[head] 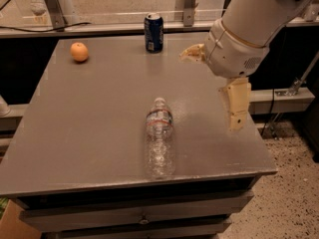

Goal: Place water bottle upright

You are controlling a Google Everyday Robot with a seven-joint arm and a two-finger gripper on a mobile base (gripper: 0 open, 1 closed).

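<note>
Lying flat: clear crinkled plastic water bottle point(159, 138) | cream gripper point(209, 91) hovering right, apparently spread, empty | grasp, uprighting remain.

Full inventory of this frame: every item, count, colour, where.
clear crinkled plastic water bottle: 1, clear with white cap, lying on its side, front centre of the table.
dark blue soda can: 1, dark blue, upright at the far edge.
round orange fruit: 1, orange, far left corner.
grey flat-topped table: 1, grey, fills most of the view.
speckled floor: 1, light, lower right.
white robot arm: 1, white, upper right.
pincer: 1, cream, open and empty, over the table's right side, right of the bottle.
</note>
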